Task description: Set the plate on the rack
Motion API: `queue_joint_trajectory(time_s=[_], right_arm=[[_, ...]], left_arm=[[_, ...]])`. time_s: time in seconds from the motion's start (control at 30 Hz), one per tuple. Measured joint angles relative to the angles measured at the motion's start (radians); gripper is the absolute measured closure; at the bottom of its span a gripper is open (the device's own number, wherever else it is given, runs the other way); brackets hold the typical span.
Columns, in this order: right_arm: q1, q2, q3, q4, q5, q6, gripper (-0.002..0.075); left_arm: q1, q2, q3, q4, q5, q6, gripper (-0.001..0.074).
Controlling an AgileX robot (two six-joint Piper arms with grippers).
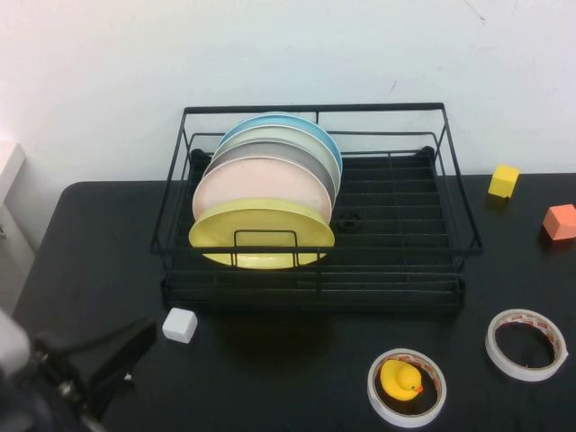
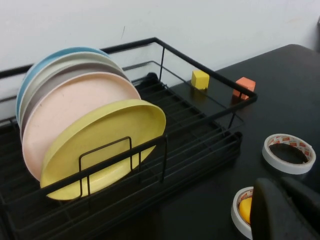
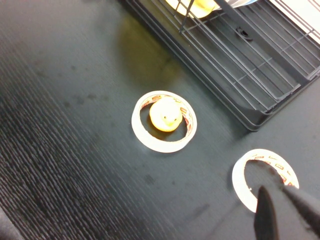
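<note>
Black table [image 1: 270,378] carries everything. Black wire rack [image 1: 387,220] sits at table center toward the back wall, raised rail frame around a slotted wire base.

Five plates stand on edge in the rack's left half, leaning back in a stack. Front one is the pale-yellow plate [image 1: 261,232], in the slots just behind the front rail and a small wire loop, resting against the pinkish-white plate [image 1: 256,184]. Behind that: grey plate [image 1: 270,148], green plate [image 1: 301,139], blue plate [image 1: 288,120] at the very back. Right half of the rack holds no plates.

Left arm is low at the near-left corner of the high view. Left tool [image 1: 99,360] hovers over the table just in front of the rack's left end; its dark fingers look drawn together with nothing in them. It is apart from the plate.

Right arm does not show in the high view. Right tool [image 3: 282,210] shows only as two dark fingertips in its wrist view, close together and empty, above the right tape roll.

Smaller items: tape roll [image 1: 526,344] at near right, lying flat. Second tape roll [image 1: 407,387] left of it, flat, with a yellow rubber duck [image 1: 400,379] sitting inside the ring. Orange block [image 1: 561,221] and yellow block [image 1: 503,180] right of the rack. White block [image 1: 180,325] in front of the rack's left corner, near the left tool.
</note>
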Motion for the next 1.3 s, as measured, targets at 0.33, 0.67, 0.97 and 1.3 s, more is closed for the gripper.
queue_joint_trajectory(time_s=[0.33,0.67,0.97,1.3], right_arm=[[0.000,0.000,0.000,0.000,0.002,0.000,0.0726],[0.000,0.000,0.000,0.002,0.004,0.000,0.0726],[0.000,0.000,0.000,0.002,0.004,0.000,0.0726],[0.000,0.000,0.000,0.002,0.004,0.000,0.0726]], left_arm=[[0.000,-0.173,0.064,0.015,0.005,0.000,0.0736],[0.000,-0.177,0.064,0.015,0.010,0.000,0.0736],[-0.031,-0.207,0.064,-0.040,-0.099,0.000,0.0736],[-0.019,-0.478,0.112,-0.073,-0.340,0.053,0.0736]])
